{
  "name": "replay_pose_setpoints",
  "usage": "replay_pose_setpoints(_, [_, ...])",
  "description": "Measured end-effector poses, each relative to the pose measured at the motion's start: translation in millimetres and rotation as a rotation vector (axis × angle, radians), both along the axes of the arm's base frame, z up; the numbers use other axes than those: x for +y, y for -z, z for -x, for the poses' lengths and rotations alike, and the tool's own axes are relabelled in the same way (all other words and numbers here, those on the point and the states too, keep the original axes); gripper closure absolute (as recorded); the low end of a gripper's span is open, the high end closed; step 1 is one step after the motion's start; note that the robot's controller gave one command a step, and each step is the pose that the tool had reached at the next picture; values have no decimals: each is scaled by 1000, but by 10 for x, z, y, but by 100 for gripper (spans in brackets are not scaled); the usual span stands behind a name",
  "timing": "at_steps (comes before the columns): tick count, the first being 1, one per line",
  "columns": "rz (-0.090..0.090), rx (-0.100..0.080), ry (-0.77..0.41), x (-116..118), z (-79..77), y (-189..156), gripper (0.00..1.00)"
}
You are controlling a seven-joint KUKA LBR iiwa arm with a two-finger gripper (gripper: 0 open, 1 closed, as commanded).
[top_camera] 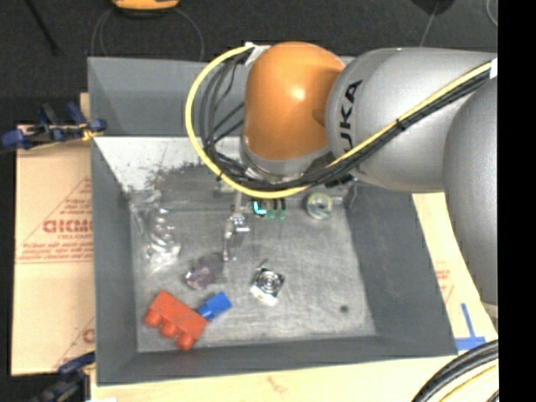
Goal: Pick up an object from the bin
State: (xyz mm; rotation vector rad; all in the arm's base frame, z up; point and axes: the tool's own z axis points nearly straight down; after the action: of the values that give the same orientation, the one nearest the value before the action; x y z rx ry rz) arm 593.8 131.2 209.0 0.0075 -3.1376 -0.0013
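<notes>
In the middle of the bin (110,258), under the orange wrist cover (289,99), the gripper (235,229) hangs over bare floor (how wide it stands: cannot tell). Nearest things are a purplish clear piece (199,275) and a silvery metal part (267,285), both lying loose. Judgement: nothing picked yet; grasp and lift remain.

the arm (419,115) reaches in from the right over the grey bin (110,258), its orange cover (289,99) above the bin's far middle. the gripper (233,237) hangs below the cover over bare floor near the centre. a small purple lump (199,275) lies near it, towards the near side. a crumpled clear wrap (157,237) lies to its left, a shiny metal piece (268,285) to its near right. a red block (174,318) and a blue piece (215,306) lie together at the near left. a pale ring (318,206) sits under the arm
</notes>
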Motion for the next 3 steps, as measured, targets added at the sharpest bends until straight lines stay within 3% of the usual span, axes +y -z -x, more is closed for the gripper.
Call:
replay_pose_setpoints(1, [-1, -19, -142, -59, 185, 1369, 0])
replay_pose_setpoints(2, [1, -11, -88, -488, 134, 1065, 0])
replay_pose_setpoints(3, [-2, -5, -7, -16, 295, 1086, 0])
